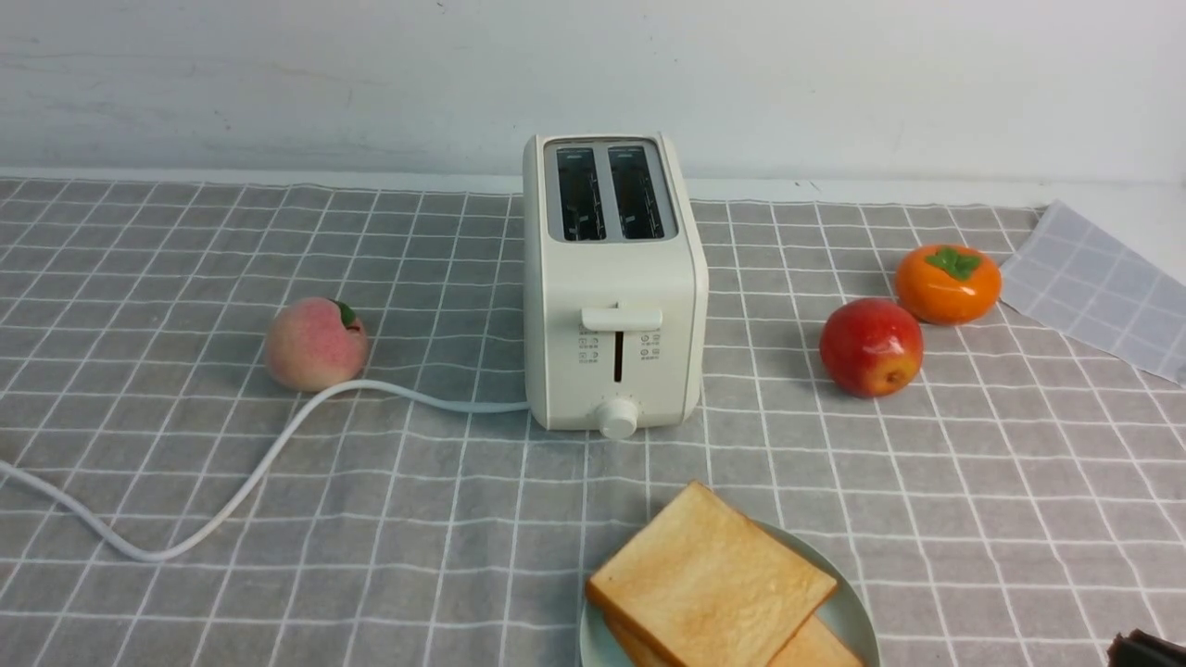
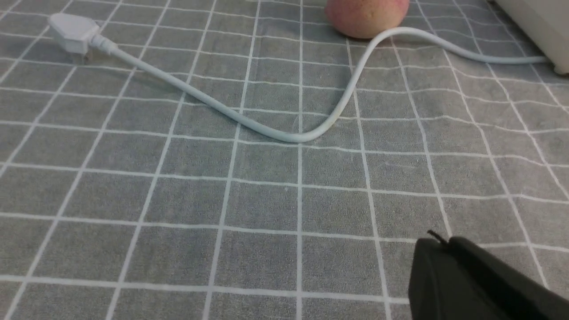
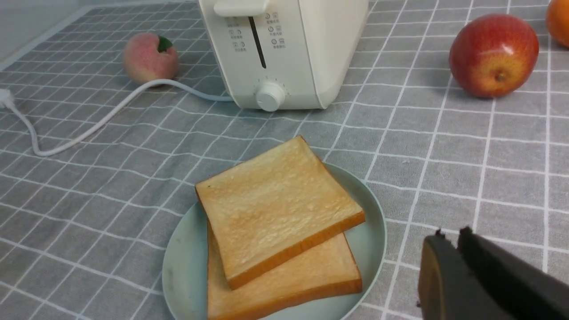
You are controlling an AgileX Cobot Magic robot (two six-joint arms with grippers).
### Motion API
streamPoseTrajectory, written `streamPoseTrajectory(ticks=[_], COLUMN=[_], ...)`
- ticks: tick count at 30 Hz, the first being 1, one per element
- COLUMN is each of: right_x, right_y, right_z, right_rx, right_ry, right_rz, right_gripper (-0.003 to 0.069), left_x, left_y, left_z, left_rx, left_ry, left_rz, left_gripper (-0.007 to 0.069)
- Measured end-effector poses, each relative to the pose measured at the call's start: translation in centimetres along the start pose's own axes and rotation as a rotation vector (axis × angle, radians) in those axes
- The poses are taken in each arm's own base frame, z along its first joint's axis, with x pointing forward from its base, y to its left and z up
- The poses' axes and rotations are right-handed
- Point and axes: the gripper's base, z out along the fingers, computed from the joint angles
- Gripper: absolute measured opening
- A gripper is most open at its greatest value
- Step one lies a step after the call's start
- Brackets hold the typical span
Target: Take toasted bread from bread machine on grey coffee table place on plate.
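- Front view: the bread machine (image 1: 613,287) stands upright mid-tabletop (image 1: 1019,482) with both slots dark. Two slices of toasted bread (image 1: 709,585) lie stacked on the plate (image 1: 851,619) at the near edge, in front of the machine. A peach (image 1: 315,344) sits on the left beside the white cord (image 1: 232,491); an apple (image 1: 871,346) and a persimmon (image 1: 947,283) sit on the right. Only a dark tip of the right gripper (image 1: 1147,648) shows at the near right corner, well apart from the plate.
- Left wrist view: the left gripper (image 2: 438,242) is closed, holding nothing, above bare cloth; cord and plug (image 2: 73,33) lie beyond it, no bread in sight.
- Right wrist view: the right gripper (image 3: 451,235) has its jaws nearly together and is empty, just beside the plate rim (image 3: 178,262); the upper slice (image 3: 275,209) lies skewed across the lower slice (image 3: 289,280).
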Motion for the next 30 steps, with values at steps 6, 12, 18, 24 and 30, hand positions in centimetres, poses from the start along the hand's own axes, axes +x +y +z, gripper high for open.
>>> streamPoseTrajectory(ticks=[6, 12, 18, 24, 30], right_x=[0.01, 0.02, 0.02, 0.07, 0.07], right_y=[0.0, 0.01, 0.01, 0.03, 0.03], right_z=[0.0, 0.0, 0.0, 0.0, 0.0], right_rx=[0.0, -0.001, -0.001, -0.003, -0.003], right_ry=[0.001, 0.002, 0.003, 0.007, 0.007], right_rz=[0.0, 0.0, 0.0, 0.0, 0.0], right_gripper=[0.0062, 0.0071, 0.008, 0.0087, 0.0087], left_x=[0.01, 0.01, 0.01, 0.01, 0.01], left_y=[0.0, 0.0, 0.0, 0.0, 0.0], left_z=[0.0, 0.0, 0.0, 0.0, 0.0], left_rx=[0.0, 0.0, 0.0, 0.0, 0.0], left_ry=[0.001, 0.001, 0.001, 0.001, 0.001], left_rz=[0.006, 0.007, 0.008, 0.008, 0.008], left_gripper=[0.0011, 0.0017, 0.0017, 0.0017, 0.0017])
